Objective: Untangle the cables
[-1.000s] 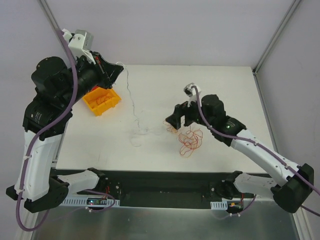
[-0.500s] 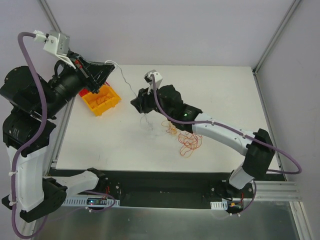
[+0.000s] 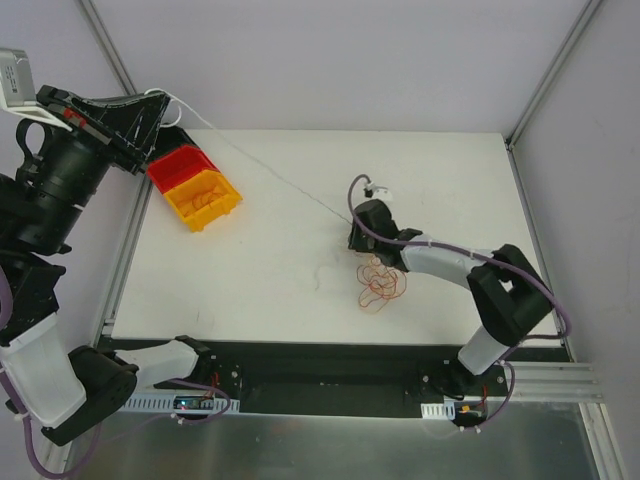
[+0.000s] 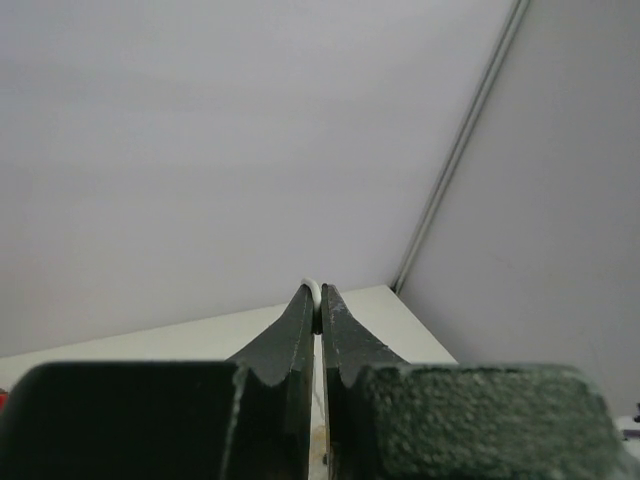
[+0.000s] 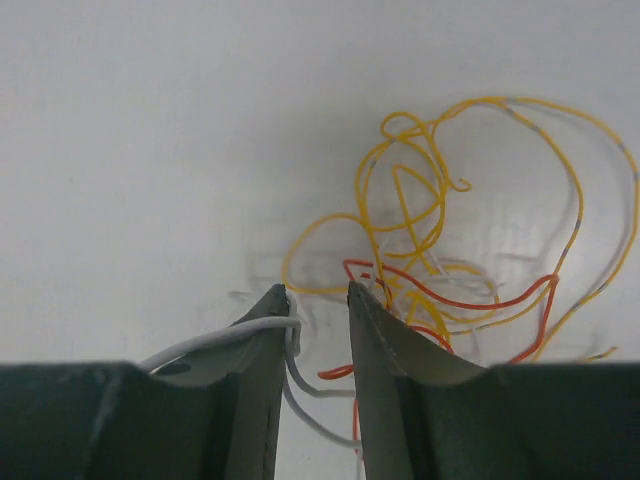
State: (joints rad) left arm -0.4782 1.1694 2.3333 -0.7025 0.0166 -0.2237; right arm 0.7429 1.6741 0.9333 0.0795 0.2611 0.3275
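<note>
The cables lie as a tangle (image 3: 380, 283) of orange, red and yellow strands on the white table, right of centre. One white cable (image 3: 260, 165) runs taut from the tangle up to my left gripper (image 3: 165, 97), raised high at the far left. In the left wrist view the left gripper (image 4: 320, 290) is shut on that white cable (image 4: 312, 284). My right gripper (image 3: 358, 240) sits low at the tangle's upper left edge. Seen from the right wrist, the right gripper (image 5: 317, 292) has its jaws a little apart, the white cable (image 5: 215, 340) hooked over its left finger, and yellow strands (image 5: 420, 200) ahead.
A yellow bin (image 3: 203, 200) holding coiled orange wire and a red bin (image 3: 178, 167) stand at the table's far left, under the raised left arm. The enclosure's walls and frame posts close in the back and right side.
My left arm has risen up and to the left, pulling the white cable taut. My right gripper went left, came back to the tangle, and its jaws narrowed.
</note>
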